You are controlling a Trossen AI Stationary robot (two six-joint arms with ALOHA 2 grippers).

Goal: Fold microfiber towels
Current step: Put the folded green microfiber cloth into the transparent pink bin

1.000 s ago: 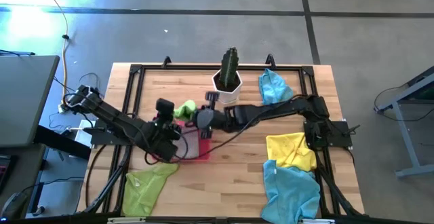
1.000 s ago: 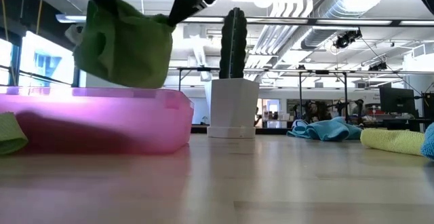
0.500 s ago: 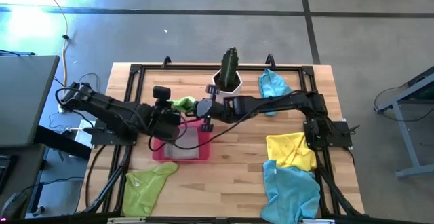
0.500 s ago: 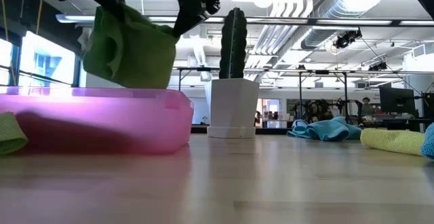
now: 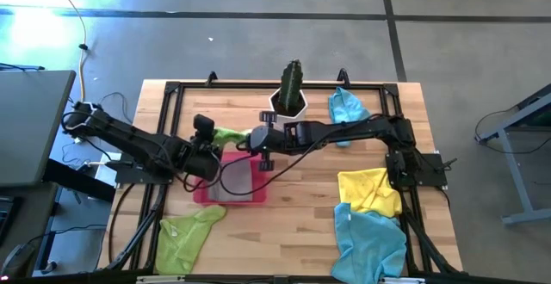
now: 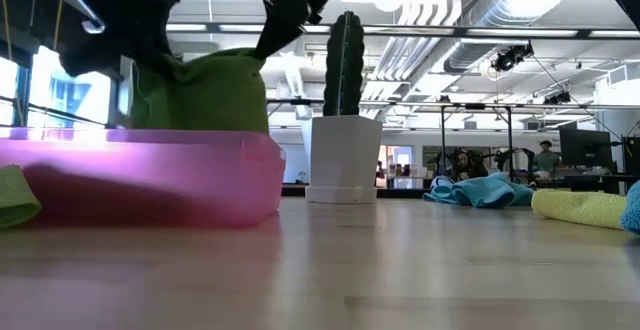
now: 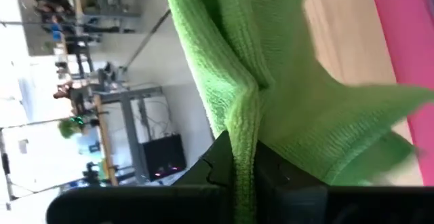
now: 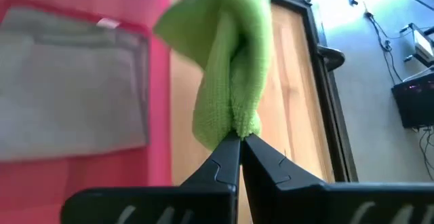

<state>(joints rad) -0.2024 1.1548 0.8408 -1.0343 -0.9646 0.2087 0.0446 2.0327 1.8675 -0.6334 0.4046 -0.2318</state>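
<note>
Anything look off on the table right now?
Nothing damaged or spilled. Both grippers, left and right, pinch one green towel over the pink tray's far edge. The other towels lie crumpled, unfolded: green, yellow, two blue.

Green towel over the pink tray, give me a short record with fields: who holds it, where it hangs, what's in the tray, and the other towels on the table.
held by: left pincer and right pincer, both shut on the green towel
position: hanging over the far edge of the pink tray
tray contents: a grey towel lying flat
other towels: lime towel near left; yellow towel and blue towel near right; another blue towel by the cactus pot
</note>
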